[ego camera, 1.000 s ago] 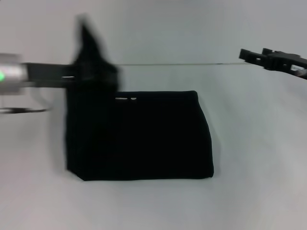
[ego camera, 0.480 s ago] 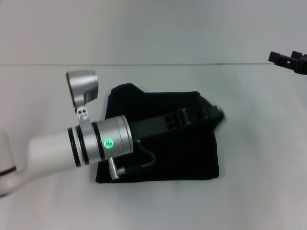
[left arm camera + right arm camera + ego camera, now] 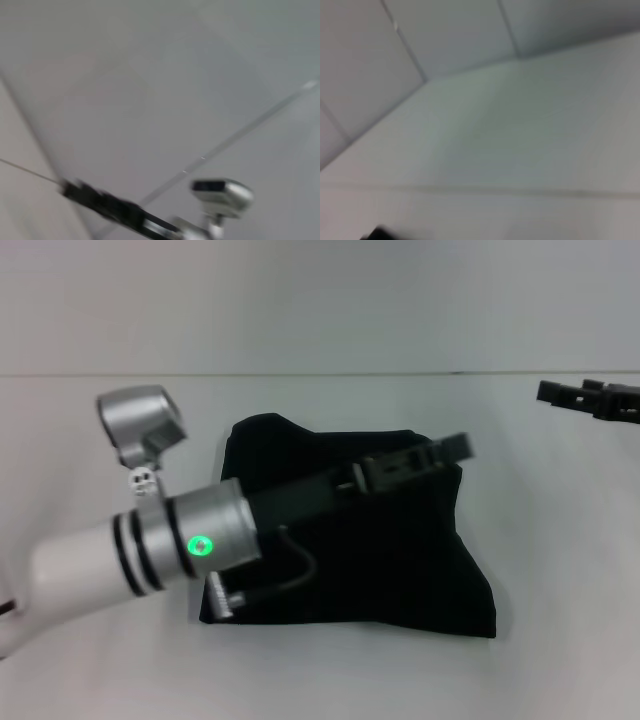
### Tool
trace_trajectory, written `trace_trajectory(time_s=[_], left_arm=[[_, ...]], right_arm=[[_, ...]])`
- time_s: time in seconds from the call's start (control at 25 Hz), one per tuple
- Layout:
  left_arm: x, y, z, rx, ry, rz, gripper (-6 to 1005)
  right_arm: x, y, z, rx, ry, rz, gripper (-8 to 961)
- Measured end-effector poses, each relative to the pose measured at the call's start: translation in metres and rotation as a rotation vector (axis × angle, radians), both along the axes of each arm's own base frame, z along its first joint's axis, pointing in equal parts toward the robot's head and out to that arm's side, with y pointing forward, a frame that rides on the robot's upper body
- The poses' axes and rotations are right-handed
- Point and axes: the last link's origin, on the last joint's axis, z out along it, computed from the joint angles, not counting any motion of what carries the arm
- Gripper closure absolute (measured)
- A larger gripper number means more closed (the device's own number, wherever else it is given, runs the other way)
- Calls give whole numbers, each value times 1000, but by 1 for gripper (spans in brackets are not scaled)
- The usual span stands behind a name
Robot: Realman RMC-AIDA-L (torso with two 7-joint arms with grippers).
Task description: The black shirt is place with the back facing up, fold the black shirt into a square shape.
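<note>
The black shirt (image 3: 360, 540) lies folded on the white desk (image 3: 560, 540) at the centre of the head view, a compact, roughly rectangular bundle. A second ago its left flap was lifted high at about 10 o'clock of the bundle. Now that flap is carried across and laid down, and the left gripper (image 3: 455, 447) reaches right over the fabric to the bundle's 1 o'clock corner. Against half a second ago, the 4 o'clock corner has slid outward, so the right edge now slants and the outline is less square. The left gripper is opening to let go of the cloth, though its black fingers sit over black fabric.

The right gripper (image 3: 590, 398) hangs at the 2 o'clock edge of the view, well apart from the shirt, and its finger state cannot be told.

My judgement: the sideways fold is essentially made, but the skewed right edge may want straightening before the shape counts as square.
</note>
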Motion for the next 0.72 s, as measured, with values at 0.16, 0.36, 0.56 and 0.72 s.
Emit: trace_trajectory(time_s=[0.16, 0.36, 0.56, 0.72], left_arm=[[-26, 16, 20, 109, 99, 55, 563], [-57, 44, 46, 206, 247, 188, 420], [-86, 76, 66, 269, 426, 384, 214], [-95, 90, 71, 298, 551, 448, 49]], right_arm=[[-9, -1, -5, -137, 2, -31, 26], [-21, -3, -11, -231, 43, -50, 26], [-24, -3, -18, -230, 63, -57, 26], [-23, -1, -21, -208, 60, -73, 26]])
